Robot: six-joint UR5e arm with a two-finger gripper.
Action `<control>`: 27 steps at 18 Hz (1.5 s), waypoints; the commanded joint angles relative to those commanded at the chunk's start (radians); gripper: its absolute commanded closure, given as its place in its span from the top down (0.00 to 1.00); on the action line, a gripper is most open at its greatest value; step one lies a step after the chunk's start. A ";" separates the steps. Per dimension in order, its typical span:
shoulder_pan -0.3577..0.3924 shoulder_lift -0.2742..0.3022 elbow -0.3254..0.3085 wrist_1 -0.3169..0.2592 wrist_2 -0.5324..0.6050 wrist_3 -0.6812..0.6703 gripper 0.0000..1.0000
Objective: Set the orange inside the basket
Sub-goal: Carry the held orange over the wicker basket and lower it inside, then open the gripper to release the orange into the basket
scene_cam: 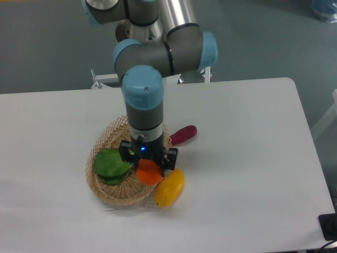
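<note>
The small bright orange [149, 172] sits right under my gripper [149, 164], between its two black fingers [170, 159]. It is over the right inner part of the tan woven basket [105, 193]. The gripper points straight down and looks closed on the orange. The top of the fruit and the fingertips are hidden by the gripper body, and I cannot tell whether the orange touches the basket floor.
A green leafy item [111, 165] lies in the left half of the basket. A yellow-orange oblong fruit [169, 187] lies against the basket's front right rim. A purple-red oblong vegetable [183, 134] lies just behind the basket on the right. The white table's [253, 158] edge runs along the right.
</note>
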 joint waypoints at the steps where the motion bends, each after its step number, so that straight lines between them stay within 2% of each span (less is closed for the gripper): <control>1: -0.017 -0.021 0.002 0.000 -0.002 0.000 0.69; 4: -0.042 -0.084 0.003 0.023 0.000 0.002 0.70; 15: -0.069 -0.103 -0.011 0.031 0.002 -0.005 0.73; 17: -0.071 -0.103 -0.011 0.031 0.002 -0.006 0.77; 18: -0.071 -0.103 -0.008 0.031 0.002 -0.006 0.86; 20: -0.071 -0.103 -0.008 0.031 0.002 -0.006 0.89; 22: -0.071 -0.100 -0.005 0.031 0.002 -0.005 0.97; 27: -0.071 -0.092 0.002 0.028 0.000 -0.008 1.00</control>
